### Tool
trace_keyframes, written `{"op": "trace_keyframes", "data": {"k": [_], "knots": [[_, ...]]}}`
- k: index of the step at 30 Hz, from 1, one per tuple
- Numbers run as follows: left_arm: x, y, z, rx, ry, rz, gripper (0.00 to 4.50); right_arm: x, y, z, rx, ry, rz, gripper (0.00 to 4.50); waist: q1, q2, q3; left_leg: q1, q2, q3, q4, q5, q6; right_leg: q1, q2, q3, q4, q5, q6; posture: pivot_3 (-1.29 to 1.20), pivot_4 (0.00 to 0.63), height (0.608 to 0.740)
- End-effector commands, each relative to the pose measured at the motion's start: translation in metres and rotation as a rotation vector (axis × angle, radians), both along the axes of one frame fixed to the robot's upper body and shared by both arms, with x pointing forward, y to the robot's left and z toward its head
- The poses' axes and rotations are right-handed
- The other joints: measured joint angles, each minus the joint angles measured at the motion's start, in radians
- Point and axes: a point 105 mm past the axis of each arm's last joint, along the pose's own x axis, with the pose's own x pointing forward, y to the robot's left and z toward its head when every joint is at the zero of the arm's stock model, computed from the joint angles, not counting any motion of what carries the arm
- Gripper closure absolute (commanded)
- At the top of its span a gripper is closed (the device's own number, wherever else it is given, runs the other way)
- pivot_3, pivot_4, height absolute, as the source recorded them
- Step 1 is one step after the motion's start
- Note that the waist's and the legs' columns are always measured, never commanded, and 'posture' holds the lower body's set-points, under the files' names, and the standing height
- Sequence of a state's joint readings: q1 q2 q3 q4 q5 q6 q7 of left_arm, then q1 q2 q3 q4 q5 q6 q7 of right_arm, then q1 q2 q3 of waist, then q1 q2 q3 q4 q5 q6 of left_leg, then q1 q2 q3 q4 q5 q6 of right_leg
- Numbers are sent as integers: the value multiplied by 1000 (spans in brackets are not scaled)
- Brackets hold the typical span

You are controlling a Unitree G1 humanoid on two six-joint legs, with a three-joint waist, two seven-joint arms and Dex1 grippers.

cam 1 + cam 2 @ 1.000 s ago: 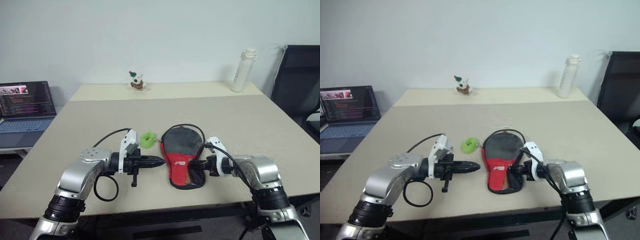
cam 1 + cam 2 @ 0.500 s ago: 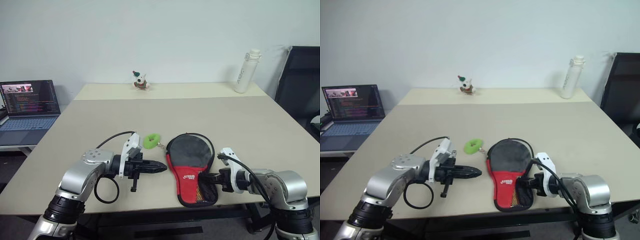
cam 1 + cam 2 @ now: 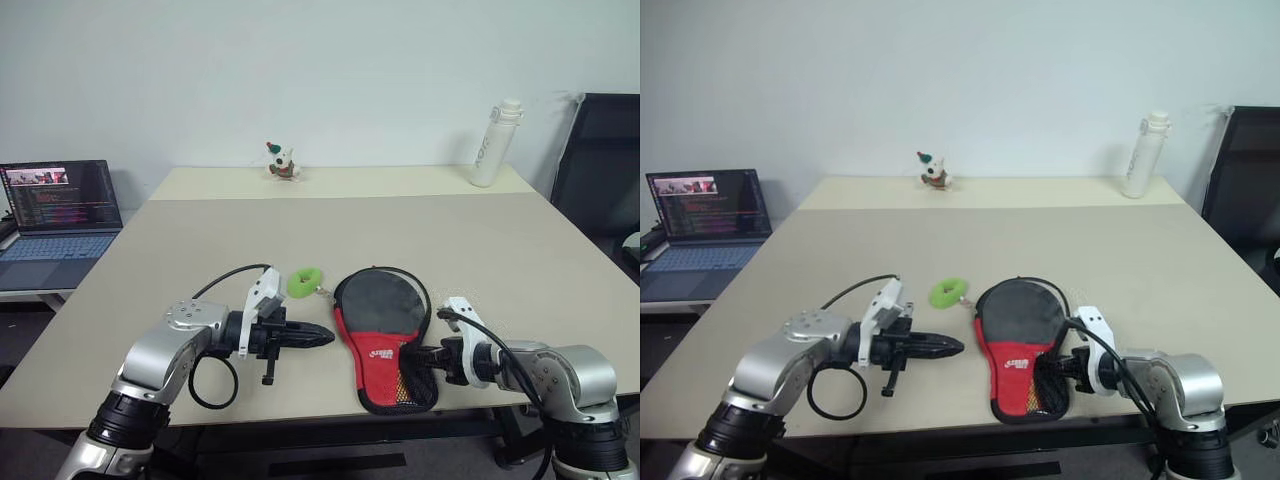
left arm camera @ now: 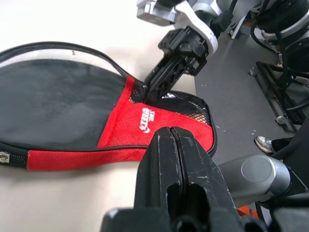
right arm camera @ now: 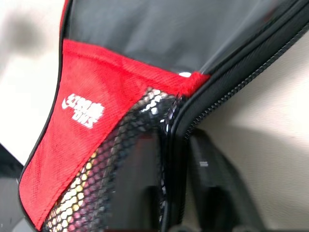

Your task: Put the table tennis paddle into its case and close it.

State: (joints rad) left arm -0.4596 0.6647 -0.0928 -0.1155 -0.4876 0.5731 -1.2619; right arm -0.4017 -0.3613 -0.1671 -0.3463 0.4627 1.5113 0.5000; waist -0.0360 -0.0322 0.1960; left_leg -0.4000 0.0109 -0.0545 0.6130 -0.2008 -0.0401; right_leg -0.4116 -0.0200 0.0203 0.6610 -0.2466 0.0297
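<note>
Head camera, left eye: the paddle case [image 3: 383,335], black and red with a mesh pocket, lies flat near the front edge of the tabletop [image 3: 500,250], a little right of centre, round end pointing away from the robot. A green ring charm [image 3: 303,281] sits just beside its upper left rim. The paddle itself is not visible, so I cannot tell whether it is inside. The left end effector [image 3: 318,337] hangs just left of the case, pointing at it, fingers pressed together with nothing between them. The right end effector [image 3: 421,357] is at the case's narrow mesh end, on its right side, touching the fabric. At the back edge stand a small figurine [image 3: 279,160] near the middle and a white bottle [image 3: 493,141] toward the right corner. A laptop [image 3: 55,210] sits on a lower surface off the left edge; a black chair [image 3: 598,160] is off the right.

Head camera, right eye: same layout.

Left wrist view: the black fingers [image 4: 166,166] are tight together, empty. Beyond them the case shows its white logo and mesh, with the right end effector reaching in at the seam where red fabric meets mesh.

Right wrist view: the two dark fingers [image 5: 212,193] stand slightly apart, one over the mesh pocket and one outside the zip edge, so the case's rim runs between them. Whether they pinch it I cannot tell.
</note>
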Motion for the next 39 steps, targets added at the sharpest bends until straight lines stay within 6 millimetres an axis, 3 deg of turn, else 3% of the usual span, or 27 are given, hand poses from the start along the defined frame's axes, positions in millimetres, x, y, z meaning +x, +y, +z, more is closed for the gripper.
{"op": "trace_keyframes", "data": {"k": [1, 5, 8, 12, 14, 17, 20, 23, 28, 29, 30, 31, 33, 39], "knots": [[-2, 1, 8, -9, -51, 5, 4500, -2, -18, 14, -33, -48, -87, 2373, 3, 0, 0, 0, 0, 0, 0, 0, 0, 0, 0, 0, 0, 0, 0, 0, 150, 740], [0, 5, 6, -12, -53, 40, 4500, -15, -22, 32, -96, -135, -49, 1023, 4, 0, 0, 0, 0, 0, 0, 0, 0, 0, 0, -1, -1, 0, 0, 0, 150, 740], [10, 11, 6, -16, -65, 107, 4500, -15, -15, 57, -113, -263, 38, 20, 3, 0, 0, 0, 0, 0, 0, 0, 0, 0, 0, -1, -2, 0, 0, 0, 150, 740], [33, 21, 10, -21, -117, 237, 4500, -5, 17, 97, -36, -499, 198, 20, -3, 0, 0, 1, 1, 0, 0, 0, 0, 0, 0, -1, -1, 0, 0, 0, 150, 740], [44, 24, 12, -25, -135, 291, 4500, 5, 30, 102, -21, -564, 225, 20, -2, 0, 0, 1, 1, -1, 0, 0, 0, 1, 1, -2, 0, 0, 0, 0, 150, 740], [60, 30, 9, 3, -151, 372, 4500, 29, 45, 91, -37, -599, 232, 20, -1, 0, 0, 0, 1, -2, 0, 0, 0, 1, 1, -2, -2, 0, 0, 0, 150, 740], [72, 34, 7, 27, -157, 434, 3874, 44, 52, 78, -61, -608, 241, 0, 3, 0, 0, -1, 0, -1, 0, 0, 0, 1, 0, -2, -3, 0, 0, 0, 150, 740], [82, 37, 7, 41, -164, 500, 2815, 52, 59, 69, -72, -608, 255, 0, 4, 0, 0, -1, -1, -1, 0, 0, 0, 0, -1, -2, -3, 0, 0, 0, 150, 740], [103, 39, 6, 36, -169, 615, 969, 49, 71, 58, -62, -592, 288, 0, 4, 0, 0, -1, 0, -2, 0, 0, 0, 0, -1, -3, -1, 0, 0, 0, 150, 740], [111, 40, 7, 22, -167, 658, 969, 48, 72, 55, -61, -587, 288, 0, 4, 0, 0, -1, 0, -2, 0, 0, 0, 0, -1, -3, -1, 0, 0, 0, 150, 740], [118, 41, 6, 16, -164, 694, 551, 48, 73, 53, -62, -582, 287, 0, 5, 0, 0, 0, 0, -2, 0, 0, 0, 0, -1, -3, 0, 0, 0, 0, 150, 740], [125, 42, 5, 15, -153, 726, 560, 48, 73, 51, -65, -579, 282, 0, 6, 0, 0, 0, 0, -2, 0, 0, 0, 1, -1, -3, 0, 0, 0, 0, 150, 740], [134, 42, -2, 24, -117, 755, 16, 48, 74, 49, -71, -576, 269, 0, 6, 0, 0, 0, -1, -3, 1, 0, 0, 1, 0, -3, 1, 1, 0, 0, 150, 740], [152, 44, -20, 24, -17, 838, 16, 48, 72, 45, -89, -571, 244, 0, 4, 0, 0, 0, -1, -2, 1, 0, 0, 1, -1, -3, 0, 1, 0, 0, 150, 740]]}}
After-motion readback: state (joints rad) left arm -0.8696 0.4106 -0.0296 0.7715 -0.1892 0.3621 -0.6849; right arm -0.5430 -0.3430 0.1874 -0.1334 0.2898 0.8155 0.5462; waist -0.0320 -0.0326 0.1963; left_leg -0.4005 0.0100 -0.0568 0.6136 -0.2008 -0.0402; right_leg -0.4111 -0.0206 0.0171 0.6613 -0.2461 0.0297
